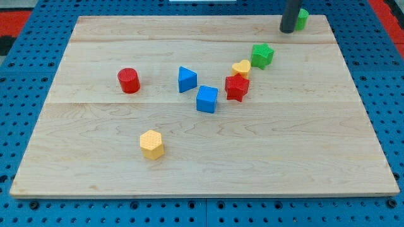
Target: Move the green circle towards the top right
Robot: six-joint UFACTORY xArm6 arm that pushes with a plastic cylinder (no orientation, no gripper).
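Observation:
The green circle (302,18) sits near the board's top right corner, partly hidden behind my rod. My tip (288,29) rests on the board just to the left of it, touching or nearly touching it. A green star (262,55) lies below and left of the tip. A yellow heart (241,68) and a red star (237,87) lie close together further down the same diagonal.
A blue cube (207,99) and a blue triangle (186,79) sit near the board's middle. A red cylinder (129,80) stands at the left. A yellow hexagon (151,144) lies at the lower left. The wooden board (202,170) ends just right of the green circle.

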